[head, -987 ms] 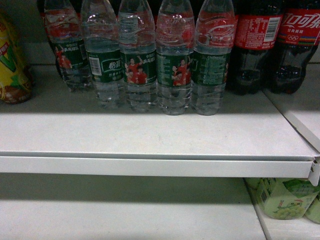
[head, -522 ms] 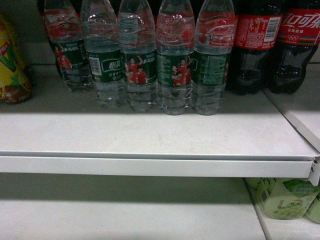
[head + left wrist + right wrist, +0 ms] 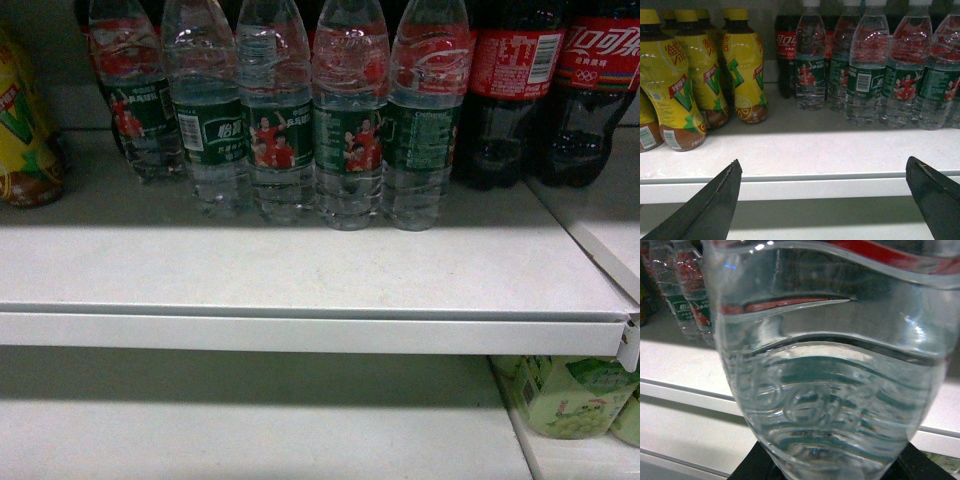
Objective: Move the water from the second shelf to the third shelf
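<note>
A clear ribbed water bottle (image 3: 830, 365) fills the right wrist view, and my right gripper (image 3: 837, 465) is shut on its lower body, with the black fingers (image 3: 757, 462) showing at both bottom corners. A row of several water bottles (image 3: 280, 130) with dark green labels stands at the back of the upper white shelf (image 3: 300, 270); the same row (image 3: 900, 75) shows in the left wrist view. My left gripper (image 3: 822, 172) hangs open and empty in front of the shelf lip (image 3: 805, 187). Neither gripper shows in the head view.
Dark cola bottles (image 3: 520, 90) stand right of the water row. Yellow tea bottles (image 3: 690, 75) crowd the shelf's left side, one of them (image 3: 25, 130) at the head view's left edge. A lower shelf (image 3: 250, 430) lies beneath, with pale green bottles (image 3: 570, 395) at its right.
</note>
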Tool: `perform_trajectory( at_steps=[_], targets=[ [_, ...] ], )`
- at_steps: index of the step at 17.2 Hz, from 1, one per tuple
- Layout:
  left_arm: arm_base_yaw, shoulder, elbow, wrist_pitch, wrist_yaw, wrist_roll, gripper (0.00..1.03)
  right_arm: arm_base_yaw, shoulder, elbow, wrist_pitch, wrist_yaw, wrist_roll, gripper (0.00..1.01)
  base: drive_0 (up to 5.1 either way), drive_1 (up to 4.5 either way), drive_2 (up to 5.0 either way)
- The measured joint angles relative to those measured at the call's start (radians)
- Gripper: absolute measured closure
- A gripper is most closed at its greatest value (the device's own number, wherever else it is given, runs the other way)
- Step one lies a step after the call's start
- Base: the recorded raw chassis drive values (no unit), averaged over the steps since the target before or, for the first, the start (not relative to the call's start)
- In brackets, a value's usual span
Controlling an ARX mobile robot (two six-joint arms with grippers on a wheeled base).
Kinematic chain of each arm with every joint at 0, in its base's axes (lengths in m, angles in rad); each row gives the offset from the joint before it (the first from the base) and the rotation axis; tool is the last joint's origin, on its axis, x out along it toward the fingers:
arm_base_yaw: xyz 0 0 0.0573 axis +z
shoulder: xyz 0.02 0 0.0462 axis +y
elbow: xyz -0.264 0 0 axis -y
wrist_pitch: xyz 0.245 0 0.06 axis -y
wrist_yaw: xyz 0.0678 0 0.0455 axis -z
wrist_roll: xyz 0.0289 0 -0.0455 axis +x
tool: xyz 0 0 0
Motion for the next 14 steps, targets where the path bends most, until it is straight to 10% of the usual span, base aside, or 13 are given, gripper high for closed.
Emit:
perform_trajectory(
  at_steps=[14],
  targets=[
    [0.000,0.000,0.000,0.000,0.000,0.000,0.05,0.000,0.000,0.004,0.001,-0.002,0.000,0.65,0.0,0.00,0.0]
  ],
)
